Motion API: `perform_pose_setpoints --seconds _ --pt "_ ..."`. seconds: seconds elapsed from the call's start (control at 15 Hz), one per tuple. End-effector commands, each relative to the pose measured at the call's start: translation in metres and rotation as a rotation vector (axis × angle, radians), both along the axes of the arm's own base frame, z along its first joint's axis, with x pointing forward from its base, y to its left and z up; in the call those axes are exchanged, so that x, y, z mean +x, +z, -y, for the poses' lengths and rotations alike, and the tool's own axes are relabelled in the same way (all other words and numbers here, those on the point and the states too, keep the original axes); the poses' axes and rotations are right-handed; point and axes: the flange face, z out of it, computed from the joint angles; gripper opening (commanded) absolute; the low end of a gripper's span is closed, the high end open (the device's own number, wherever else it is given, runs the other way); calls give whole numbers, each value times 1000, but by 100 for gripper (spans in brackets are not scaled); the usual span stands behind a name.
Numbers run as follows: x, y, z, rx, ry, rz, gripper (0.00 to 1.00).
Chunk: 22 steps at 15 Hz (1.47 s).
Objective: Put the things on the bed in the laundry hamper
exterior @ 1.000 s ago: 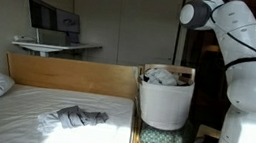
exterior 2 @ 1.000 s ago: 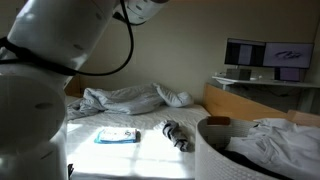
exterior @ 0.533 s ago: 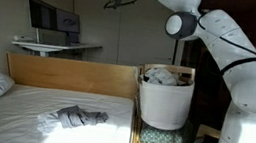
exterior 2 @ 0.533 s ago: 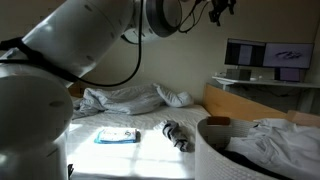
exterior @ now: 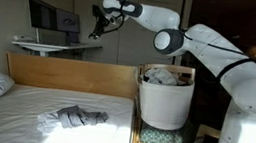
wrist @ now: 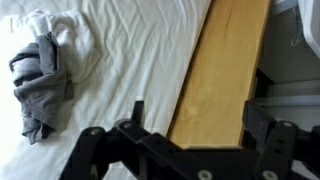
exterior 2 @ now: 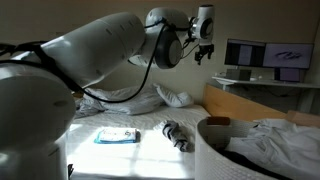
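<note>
In an exterior view the gripper (exterior: 101,22) hangs high above the wooden board (exterior: 72,74). The garment (exterior: 76,116) lies on the bed (exterior: 21,117) at six o'clock from it, well apart, and the hamper (exterior: 164,102) stands at four o'clock. In an exterior view the gripper (exterior 2: 203,50) is small and blurred. The garment (exterior 2: 178,135) is at six o'clock, and the hamper (exterior 2: 208,155), cut off at the bottom edge, shows white laundry (exterior 2: 270,135) inside. The wrist view shows the jaws, spread wide with nothing between them. There the gripper (wrist: 193,118) is over the board (wrist: 225,60), with the garment (wrist: 40,80) at ten o'clock.
</note>
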Motion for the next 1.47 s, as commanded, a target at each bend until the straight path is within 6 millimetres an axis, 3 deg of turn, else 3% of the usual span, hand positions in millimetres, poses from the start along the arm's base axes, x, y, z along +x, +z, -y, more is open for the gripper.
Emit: perform_pose_setpoints --seconds 0.0,0.27,0.53,1.0,1.07,1.4 --pt "18 -56 -43 79 170 -74 100" --pt "23 -116 -84 108 327 -226 100" --pt "9 -153 -100 59 434 -441 100" --pt "-20 -182 -101 -139 555 -741 100" --pt "-13 -183 -100 -78 507 -684 100" --pt "-13 -185 -101 -86 510 -692 100"
